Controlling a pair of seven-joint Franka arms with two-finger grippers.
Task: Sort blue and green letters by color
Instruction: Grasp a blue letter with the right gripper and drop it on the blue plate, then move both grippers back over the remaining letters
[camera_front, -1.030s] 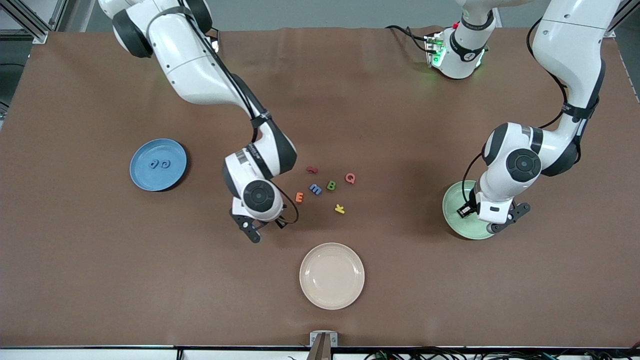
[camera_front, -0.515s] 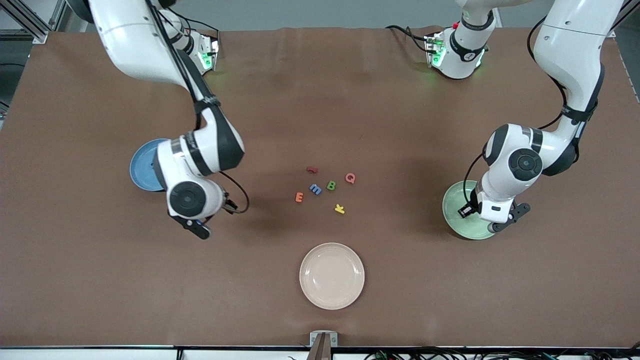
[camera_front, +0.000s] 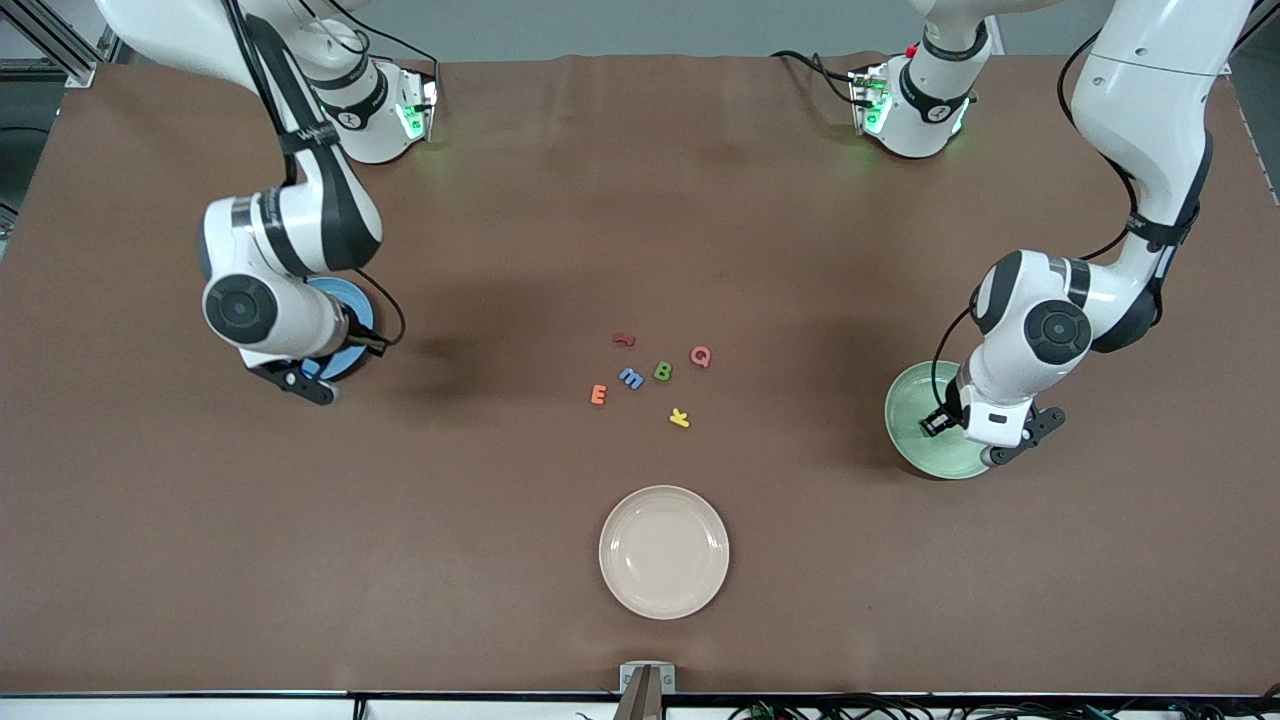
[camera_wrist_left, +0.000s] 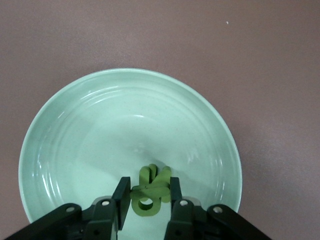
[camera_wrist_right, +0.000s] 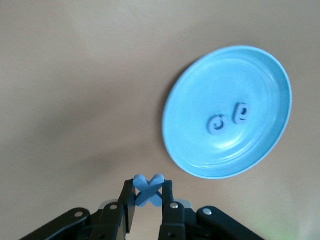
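R gripper pinches blue X over blue plate near table's right-arm edge; next: centre, lower, release. L gripper pinches green letters low in green plate. Blue m, green B remain mid-table.

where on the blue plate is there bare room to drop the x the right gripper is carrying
The right gripper holds the blue X. On the blue plate, two blue letters sit together near its middle; the wide ring between them and the rim is bare.
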